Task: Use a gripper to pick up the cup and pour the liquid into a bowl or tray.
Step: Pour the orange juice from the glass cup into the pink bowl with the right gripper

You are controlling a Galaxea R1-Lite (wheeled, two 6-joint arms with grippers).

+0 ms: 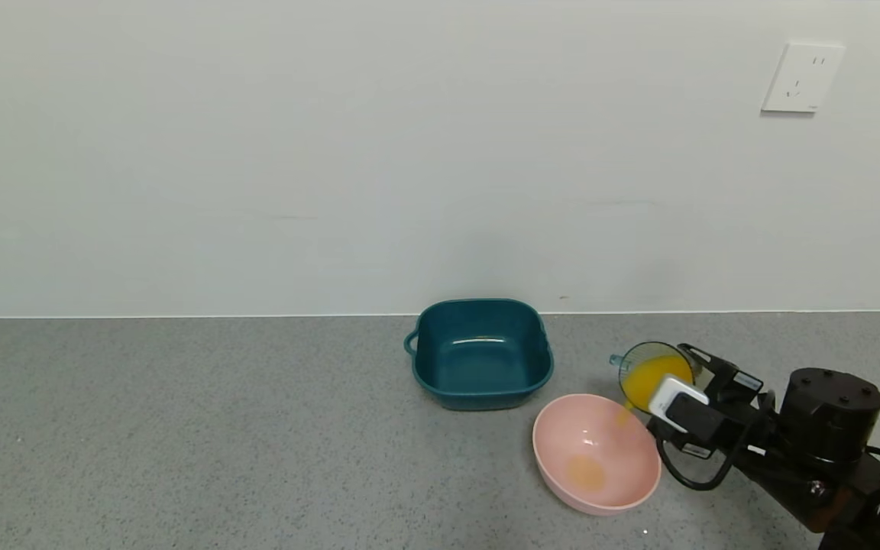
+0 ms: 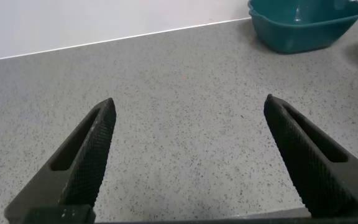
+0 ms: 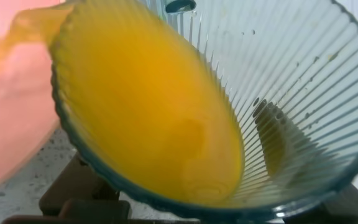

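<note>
Grey speckled surface (image 1: 180, 428) against a pale wall. Left pincer (image 2: 188, 162): out of the head view, fingers spread wide apart over bare surface, idle. Dark teal tub (image 1: 480, 353) sits mid-surface, dry. Pink bowl (image 1: 562, 473), just in front of and right of the tub, holds a small orange puddle. Right pincer (image 1: 690, 405) is clamped on the cup (image 1: 652, 374), tipped over the bowl's right rim; liquid (image 3: 148, 112) spills off the lip. Judgement: pickup done, pour under way, most liquid left in the cup.
</note>
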